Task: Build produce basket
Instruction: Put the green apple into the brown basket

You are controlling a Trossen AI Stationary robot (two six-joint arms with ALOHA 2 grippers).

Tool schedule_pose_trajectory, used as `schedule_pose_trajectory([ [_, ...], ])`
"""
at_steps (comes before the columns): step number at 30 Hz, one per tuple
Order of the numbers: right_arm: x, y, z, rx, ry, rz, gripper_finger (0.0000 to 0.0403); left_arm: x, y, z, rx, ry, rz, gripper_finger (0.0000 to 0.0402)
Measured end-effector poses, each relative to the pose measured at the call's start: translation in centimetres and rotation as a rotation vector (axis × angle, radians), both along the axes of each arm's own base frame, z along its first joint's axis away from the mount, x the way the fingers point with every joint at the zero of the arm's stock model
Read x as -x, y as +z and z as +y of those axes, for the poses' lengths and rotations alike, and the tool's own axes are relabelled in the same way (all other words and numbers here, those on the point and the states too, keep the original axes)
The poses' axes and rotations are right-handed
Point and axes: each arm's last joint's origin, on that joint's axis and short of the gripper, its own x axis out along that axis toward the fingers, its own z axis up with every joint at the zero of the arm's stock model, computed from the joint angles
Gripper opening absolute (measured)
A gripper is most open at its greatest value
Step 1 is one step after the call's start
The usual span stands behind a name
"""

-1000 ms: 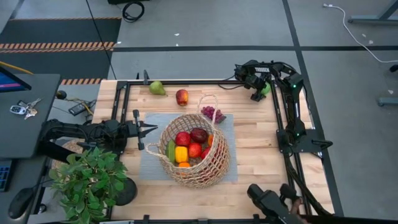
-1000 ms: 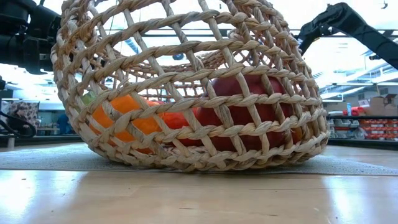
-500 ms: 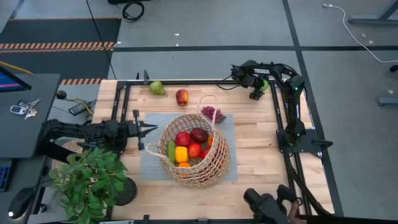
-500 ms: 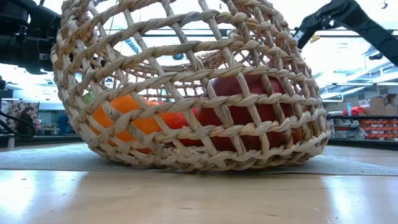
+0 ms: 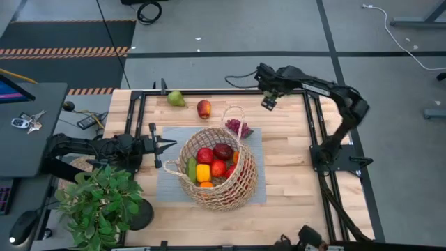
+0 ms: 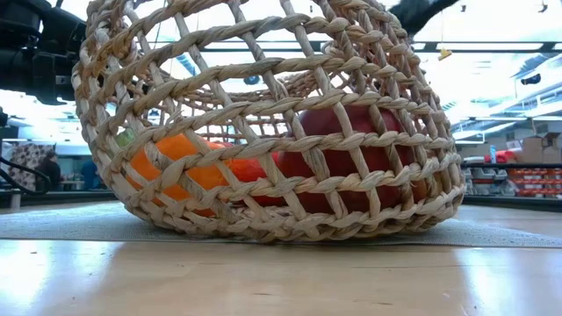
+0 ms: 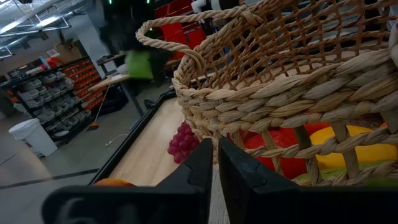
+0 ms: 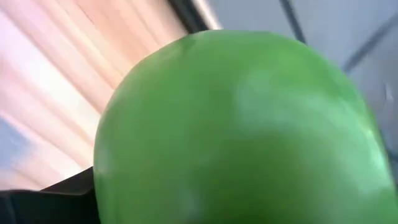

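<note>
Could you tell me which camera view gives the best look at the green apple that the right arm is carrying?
The right wrist view: the green apple fills the picture, close in front of the camera. In the high view the right gripper hides it near the table's far edge; the low view doesn't show it, and the left wrist view shows it only as a green blur.

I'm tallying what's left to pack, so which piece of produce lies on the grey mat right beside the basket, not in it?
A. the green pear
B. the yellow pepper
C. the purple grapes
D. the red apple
C: the purple grapes lie on the grey mat just outside the basket's rim, beside its loop handle.
</note>
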Motion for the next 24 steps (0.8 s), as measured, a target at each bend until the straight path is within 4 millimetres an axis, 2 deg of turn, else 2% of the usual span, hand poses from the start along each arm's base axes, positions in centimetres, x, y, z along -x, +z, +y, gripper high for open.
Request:
schedule_pose_trajectory([
  [4, -1.0, 4.1, 3.3, 0.056, 0.082, -0.318, 0.036, 0.0, 0.0, 0.0, 0.0, 0.0, 0.0, 0.0035],
  [8, -2.0, 7.9, 6.6, 0.019, 0.212, -0.681, 0.0361, 0.0, 0.0, 0.0, 0.0, 0.0, 0.0, 0.0031],
  [13, -3.4, 11.3, 10.8, 0.006, 0.349, -0.988, 0.0362, 0.0, 0.0, 0.0, 0.0, 0.0, 0.0, 0.0028],
  [18, -5.8, 12.7, 15.2, 0.028, 0.449, -1.177, 0.0362, 0.0, 0.0, 0.0, 0.0, 0.0, 0.0, 0.0034],
  [24, -9.9, 12.3, 19.5, 0.125, 0.549, -1.325, 0.0362, 0.0, 0.0, 0.0, 0.0, 0.0, 0.0, 0.0034],
])
